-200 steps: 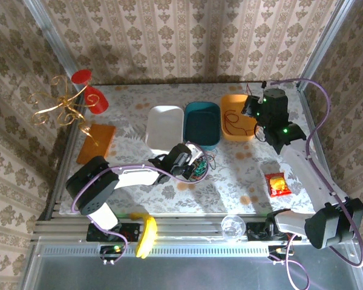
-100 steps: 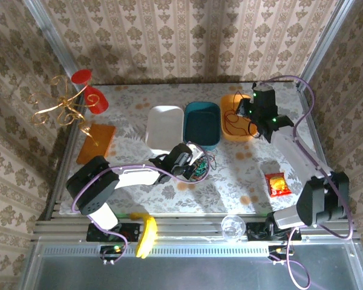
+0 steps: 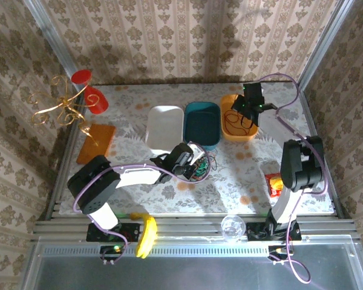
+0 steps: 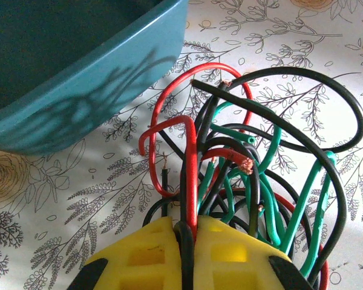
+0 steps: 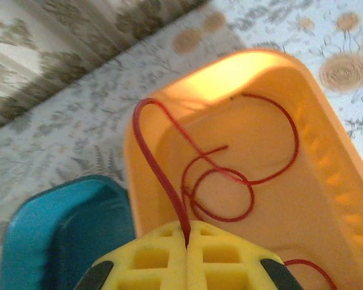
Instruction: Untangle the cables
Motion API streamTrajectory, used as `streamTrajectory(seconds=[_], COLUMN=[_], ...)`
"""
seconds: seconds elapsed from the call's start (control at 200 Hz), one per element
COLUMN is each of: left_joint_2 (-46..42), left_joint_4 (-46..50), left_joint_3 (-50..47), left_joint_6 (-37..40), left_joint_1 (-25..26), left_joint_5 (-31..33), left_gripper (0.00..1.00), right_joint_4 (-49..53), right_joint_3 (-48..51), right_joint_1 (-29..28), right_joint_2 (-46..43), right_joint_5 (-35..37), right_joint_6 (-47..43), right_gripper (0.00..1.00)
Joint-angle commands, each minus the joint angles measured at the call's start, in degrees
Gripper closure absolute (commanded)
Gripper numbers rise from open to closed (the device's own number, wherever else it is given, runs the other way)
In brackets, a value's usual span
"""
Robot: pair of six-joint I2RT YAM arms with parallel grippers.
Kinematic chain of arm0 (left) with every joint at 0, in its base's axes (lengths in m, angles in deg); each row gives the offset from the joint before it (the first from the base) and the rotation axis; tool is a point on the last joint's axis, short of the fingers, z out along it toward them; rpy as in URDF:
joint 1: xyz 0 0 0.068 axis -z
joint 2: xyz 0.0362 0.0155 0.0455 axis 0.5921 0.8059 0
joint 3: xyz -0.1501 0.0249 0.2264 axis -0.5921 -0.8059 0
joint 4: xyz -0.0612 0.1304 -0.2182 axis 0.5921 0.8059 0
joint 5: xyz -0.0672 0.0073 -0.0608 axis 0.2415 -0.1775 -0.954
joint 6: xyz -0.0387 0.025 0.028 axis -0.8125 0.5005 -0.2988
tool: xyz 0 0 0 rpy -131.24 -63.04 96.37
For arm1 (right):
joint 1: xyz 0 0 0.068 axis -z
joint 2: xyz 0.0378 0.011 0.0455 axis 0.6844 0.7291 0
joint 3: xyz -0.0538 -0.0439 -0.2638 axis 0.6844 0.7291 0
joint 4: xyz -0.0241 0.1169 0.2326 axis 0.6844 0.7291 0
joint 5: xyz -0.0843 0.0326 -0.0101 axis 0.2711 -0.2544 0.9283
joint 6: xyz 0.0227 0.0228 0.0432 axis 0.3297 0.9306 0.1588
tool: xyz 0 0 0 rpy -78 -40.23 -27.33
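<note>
A tangle of red (image 4: 192, 157), green (image 4: 272, 199) and black (image 4: 345, 115) cables lies on the patterned table in front of the teal bin (image 4: 78, 78). My left gripper (image 4: 190, 232) is shut on a black and a red strand at the near side of the tangle (image 3: 201, 168). A loose red cable (image 5: 230, 181) coils inside the orange bin (image 5: 327, 181). My right gripper (image 5: 187, 234) hangs over that bin, shut on one end of this red cable, which arches up over the rim. From above, the right gripper (image 3: 245, 109) sits at the orange bin (image 3: 227, 104).
A white bin (image 3: 164, 124) stands left of the teal bin (image 3: 202, 124). A red snack bag (image 3: 278, 184) lies at the right, a clear cup (image 3: 233, 225) and a yellow object (image 3: 147, 235) at the front edge. An orange board (image 3: 97, 142) and gold stand (image 3: 66, 106) occupy the left.
My right arm has lowered and turned its wrist over the orange bin, folding the forearm in. The left arm and the tangle have not moved.
</note>
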Motion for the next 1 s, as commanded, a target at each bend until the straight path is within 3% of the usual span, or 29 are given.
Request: streamTrajectory(seconds=[0.0, 0.26, 0.505, 0.575, 0.815, 0.995], left_joint_2=[1.40, 0.91, -0.56, -1.00, -1.11, -1.04], left_joint_4=[2.50, 2.16, 1.76, 1.54, 1.66, 1.67], left_joint_3=[0.99, 0.69, 0.14, -0.07, 0.43, 0.73], left_joint_6=[1.67, 1.93, 1.21, 0.99, 0.67, 0.35], left_joint_1=[0.71, 0.72, 0.55, 0.34, -0.33, -0.70], left_joint_5=[-1.60, -1.61, -0.66, -0.64, -1.71, -2.22], left_gripper=[1.00, 1.00, 1.00, 1.00, 1.00, 1.00], right_joint_4=[6.49, 9.35, 12.80, 12.82, 10.71, 7.97], right_joint_3=[-3.05, -4.74, -6.64, -6.15, -2.25, 2.15], right_joint_1=[0.08, 0.08, -0.01, -0.01, -0.16, -0.22], right_joint_2=[4.04, 8.06, 7.99, 6.90, 1.33, -3.77], right_joint_5=[4.06, 4.62, 8.54, 9.79, 12.06, 9.37], right_joint_6=[3.95, 4.18, 4.50, 4.66, 4.62, 3.31], right_gripper=[1.00, 0.99, 0.65, 0.59, 0.56, 0.53])
